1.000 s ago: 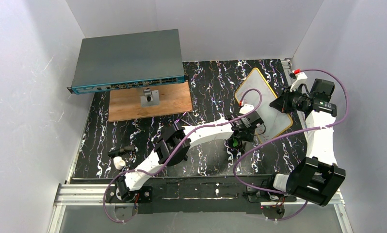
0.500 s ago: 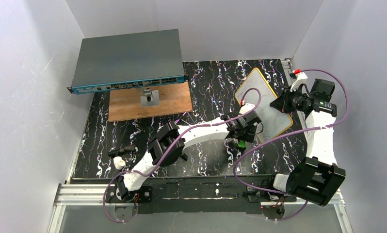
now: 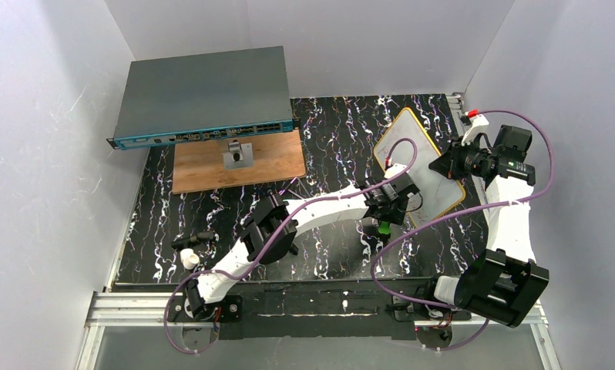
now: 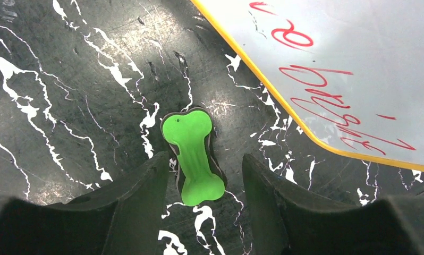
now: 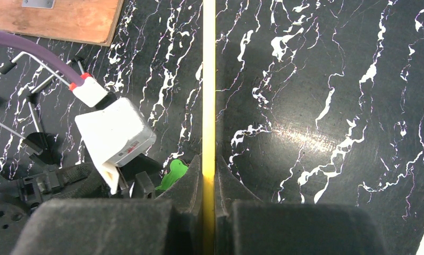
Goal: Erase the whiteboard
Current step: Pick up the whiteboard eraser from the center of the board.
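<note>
The whiteboard (image 3: 416, 158) is white with a yellow-orange rim and stands tilted at the right of the mat. Red handwriting shows on the whiteboard (image 4: 358, 53) in the left wrist view. My right gripper (image 3: 448, 165) is shut on its right edge; in the right wrist view the rim (image 5: 209, 79) runs straight between the right gripper (image 5: 209, 164) fingers. A green bone-shaped eraser (image 4: 195, 156) lies flat on the black marbled mat beside the board's near corner. My left gripper (image 4: 206, 162) hangs over it, open, one finger on each side, with a gap on the right side.
A grey network switch (image 3: 200, 92) sits at the back left. In front of it lies a brown wooden board (image 3: 273, 166) with a small grey metal bracket (image 3: 237, 154) on it. Small black and white parts (image 3: 189, 248) lie near the mat's left front. White walls close in on both sides.
The left arm's elbow and wrist have shifted slightly over the eraser. The right arm and the whiteboard have not moved.
</note>
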Controlling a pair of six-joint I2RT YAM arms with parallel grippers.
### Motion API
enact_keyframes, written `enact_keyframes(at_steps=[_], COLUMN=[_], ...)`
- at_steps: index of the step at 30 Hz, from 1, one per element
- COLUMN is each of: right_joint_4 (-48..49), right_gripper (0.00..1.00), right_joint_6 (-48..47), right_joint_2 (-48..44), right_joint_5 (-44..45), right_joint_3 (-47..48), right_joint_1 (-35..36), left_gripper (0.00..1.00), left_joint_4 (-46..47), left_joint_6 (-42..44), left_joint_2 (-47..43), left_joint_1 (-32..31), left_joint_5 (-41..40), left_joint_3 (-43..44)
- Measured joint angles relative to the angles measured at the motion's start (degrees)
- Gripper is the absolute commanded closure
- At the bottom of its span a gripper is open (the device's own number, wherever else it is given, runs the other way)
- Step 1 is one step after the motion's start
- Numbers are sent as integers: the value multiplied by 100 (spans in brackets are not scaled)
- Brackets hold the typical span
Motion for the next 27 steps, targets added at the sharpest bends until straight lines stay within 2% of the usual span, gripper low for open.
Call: enact_keyframes(at_steps=[8, 15, 23, 27], right_joint_4=[0, 0, 0, -2], right_gripper=[99, 99, 99, 99], right_joint_6=[-2, -13, -20, -35], right_joint_2=[0, 0, 0, 0], right_joint_5=[0, 0, 0, -2], right_joint_3=[0, 0, 0, 0], right_joint_1=[0, 0, 0, -4], left_gripper=[50, 67, 64, 75], left_joint_4=[-304, -407, -407, -308], left_joint_6=[2, 0, 28, 85], left_joint_2=[415, 457, 457, 457], left_joint_1=[0, 0, 2, 26], left_joint_5=[2, 48, 146, 251], left_joint_3=[234, 249, 249, 186])
